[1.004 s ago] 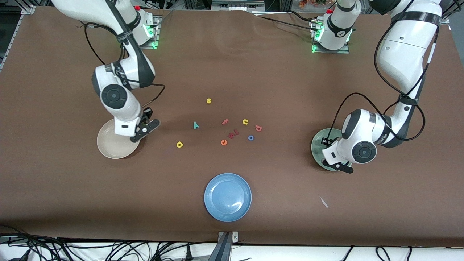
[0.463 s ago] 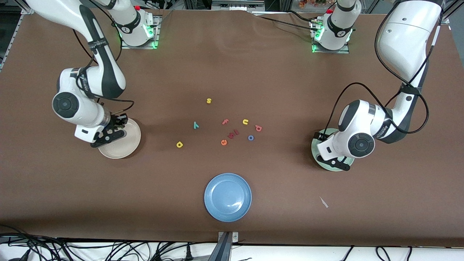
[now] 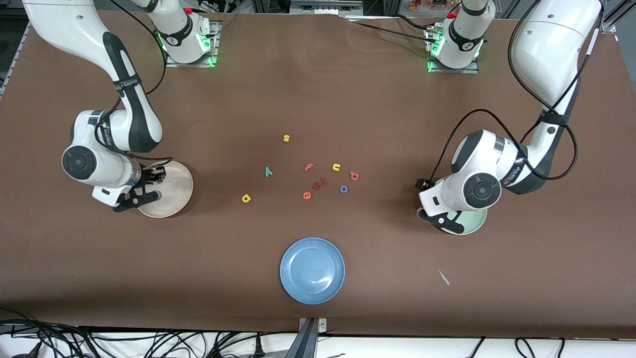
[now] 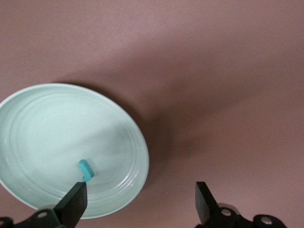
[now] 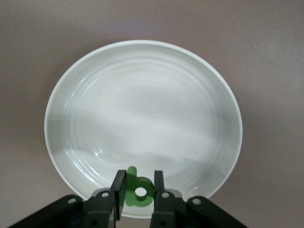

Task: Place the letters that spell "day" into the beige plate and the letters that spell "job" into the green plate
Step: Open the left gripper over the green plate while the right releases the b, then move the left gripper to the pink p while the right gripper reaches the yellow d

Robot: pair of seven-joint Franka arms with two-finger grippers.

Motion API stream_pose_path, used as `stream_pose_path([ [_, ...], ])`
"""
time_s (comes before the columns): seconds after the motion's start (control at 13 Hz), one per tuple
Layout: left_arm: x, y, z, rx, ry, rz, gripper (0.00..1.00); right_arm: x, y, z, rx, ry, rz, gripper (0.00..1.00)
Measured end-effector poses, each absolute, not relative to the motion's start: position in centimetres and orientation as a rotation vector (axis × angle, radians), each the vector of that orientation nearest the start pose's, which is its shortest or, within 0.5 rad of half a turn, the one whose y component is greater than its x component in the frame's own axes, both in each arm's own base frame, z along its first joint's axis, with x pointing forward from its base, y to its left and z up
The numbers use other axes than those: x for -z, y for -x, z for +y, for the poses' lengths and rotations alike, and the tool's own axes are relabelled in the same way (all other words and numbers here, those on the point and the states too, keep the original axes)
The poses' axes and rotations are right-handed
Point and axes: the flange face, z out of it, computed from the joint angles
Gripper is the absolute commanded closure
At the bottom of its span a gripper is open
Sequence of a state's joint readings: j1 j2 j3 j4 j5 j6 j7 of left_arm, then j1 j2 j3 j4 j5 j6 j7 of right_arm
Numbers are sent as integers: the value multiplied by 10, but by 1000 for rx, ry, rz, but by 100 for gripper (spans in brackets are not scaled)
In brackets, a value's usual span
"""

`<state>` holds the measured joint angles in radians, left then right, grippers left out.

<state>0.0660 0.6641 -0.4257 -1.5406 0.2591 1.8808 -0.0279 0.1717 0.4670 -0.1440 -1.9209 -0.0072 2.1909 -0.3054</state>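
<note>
My right gripper (image 3: 135,195) hangs over the rim of the beige plate (image 3: 174,189), shut on the green a (image 5: 138,192). The right wrist view shows the beige plate (image 5: 142,109) with nothing lying in it. My left gripper (image 3: 437,218) is open over the edge of the green plate (image 3: 472,224), with nothing between its fingers (image 4: 76,202). The teal j (image 4: 85,170) lies in the green plate (image 4: 57,128). On the table's middle lie the yellow d (image 3: 246,198), teal y (image 3: 269,172), blue o (image 3: 343,189) and pinkish-red b (image 3: 354,175).
A yellow s (image 3: 285,138), pink f (image 3: 308,167), yellow u (image 3: 336,167), orange e (image 3: 306,195) and dark red letters (image 3: 320,183) lie among the task letters. A blue plate (image 3: 312,270) sits nearest the front camera. A white scrap (image 3: 443,277) lies beside it.
My right gripper has swung across the beige plate toward the right arm's end, still holding the green a. My left gripper has opened and shifted toward the table's middle, over the green plate's edge.
</note>
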Motion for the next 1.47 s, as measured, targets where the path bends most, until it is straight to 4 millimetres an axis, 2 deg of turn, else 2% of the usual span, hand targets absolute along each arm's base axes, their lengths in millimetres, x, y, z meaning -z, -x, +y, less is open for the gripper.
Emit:
stream_pose_path([
  [0.08,-275,-648,-188,-389,3043,617,0,-235,-605,20,-317,3121,-545,17],
  [0.15,-280,-648,-195,-376,3053,597,0,-235,-606,20,-314,3121,-544,0],
  [0.31,-284,-643,-214,-367,3070,514,0,-237,-607,21,-309,3121,-542,0],
  [0.46,-283,-633,-242,-366,3068,418,0,-237,-607,23,-307,3118,-547,0],
  [0.77,-270,-610,-296,-370,3061,263,0,-238,-608,37,-294,3093,-548,0],
  [0.93,-263,-609,-310,-344,3101,195,0,-243,-611,50,-270,3076,-558,0],
  [1.16,-251,-614,-319,-354,3229,90,0,-250,-614,84,-240,3046,-614,0],
  [1.47,-233,-604,-338,-382,3234,43,0,-252,-610,125,-227,3011,-668,0],
])
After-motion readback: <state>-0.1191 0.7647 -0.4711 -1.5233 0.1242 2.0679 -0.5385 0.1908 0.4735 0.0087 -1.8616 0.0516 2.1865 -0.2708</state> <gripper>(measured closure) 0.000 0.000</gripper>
